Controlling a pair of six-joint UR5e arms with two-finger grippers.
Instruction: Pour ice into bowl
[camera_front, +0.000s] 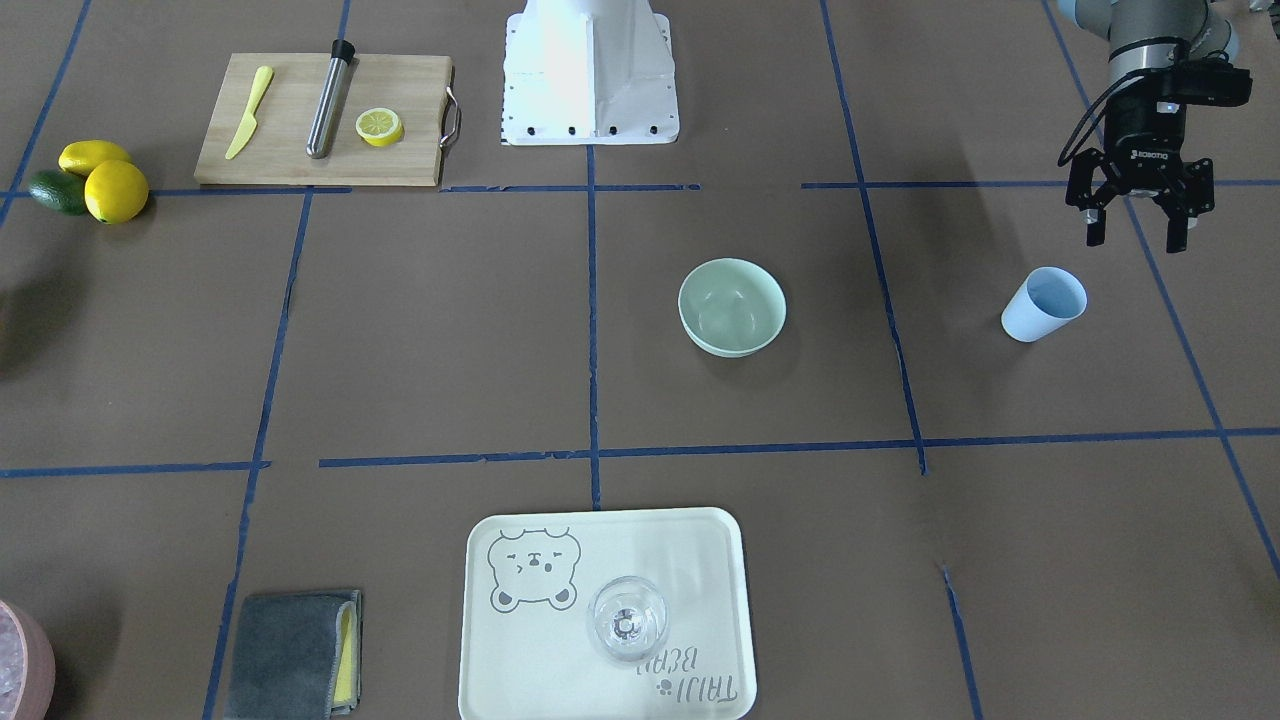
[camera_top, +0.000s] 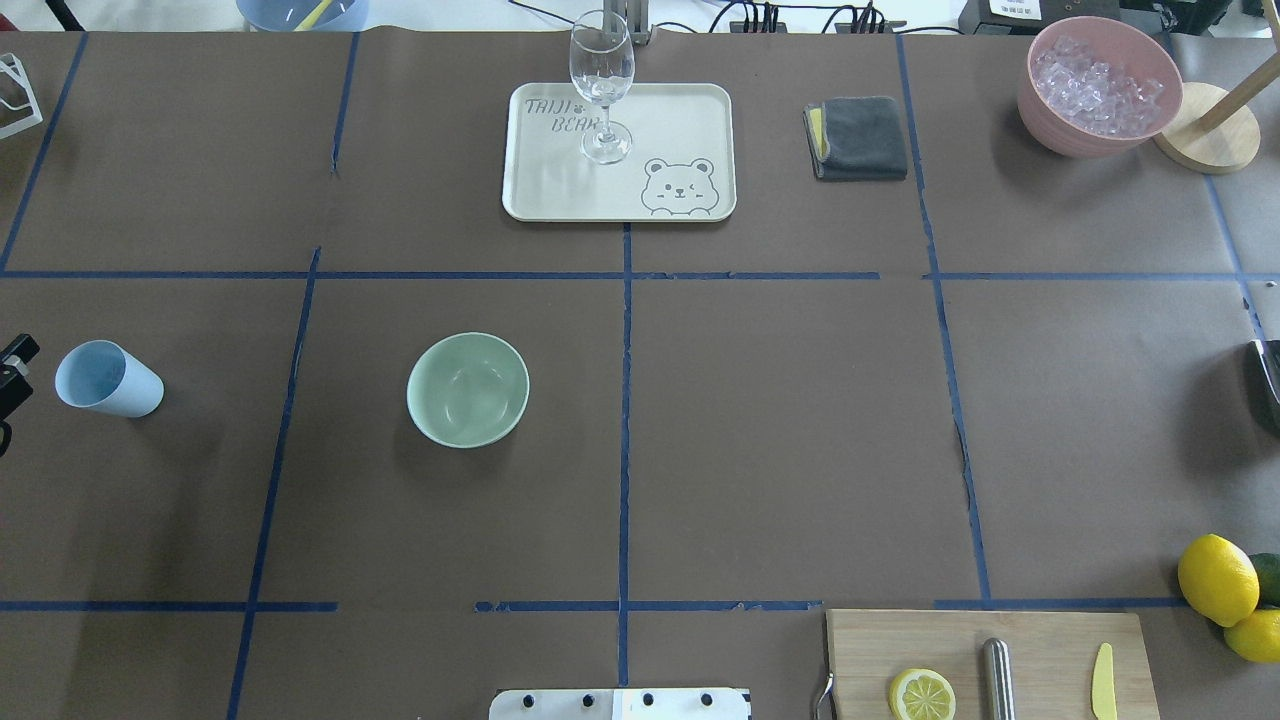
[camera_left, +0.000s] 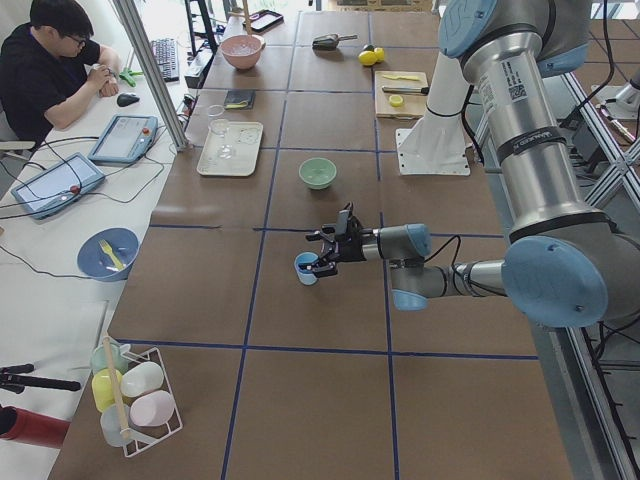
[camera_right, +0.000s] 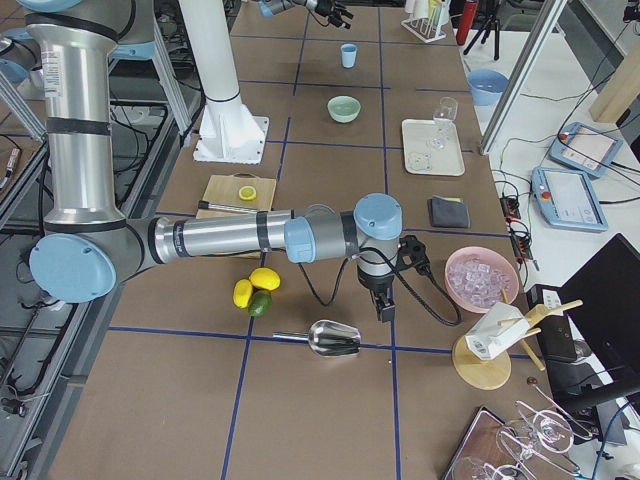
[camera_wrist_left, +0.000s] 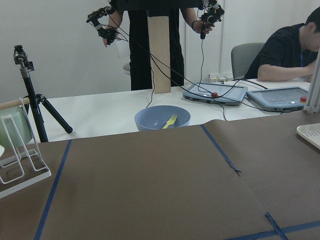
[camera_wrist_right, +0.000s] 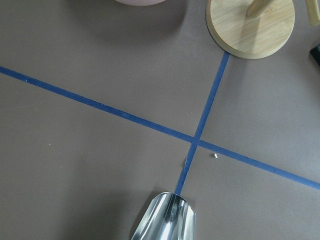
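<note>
Cutting board (camera_top: 985, 660): nearest the robot, at 4 o'clock from the bowl in the overhead view; it carried a lemon half (camera_top: 921, 694), a steel rod (camera_top: 996, 680) and a yellow knife (camera_top: 1103, 682).
Bowl (camera_top: 468, 390): upright on the surface, left of the centre tape line, well apart from everything else.
Light blue cup (camera_top: 108, 379): at 9 o'clock from the bowl, well apart from it.
Ice: none in the cup; its inside was empty.
Left pincer (camera_front: 1137, 238): released, its 2 fingers spread and holding nothing, above the surface near the cup, at its 9 o'clock.
Right pincer (camera_right: 385, 308): hung just beside a metal scoop (camera_right: 335, 340), apart from it; it was released.
Tray (camera_top: 690, 110): at 1 o'clock from the bowl, with 1 wine glass (camera_top: 602, 90) standing on it.
Pink container (camera_top: 1045, 125): farthest, at 2 o'clock, filled with glassy chunks.
</note>
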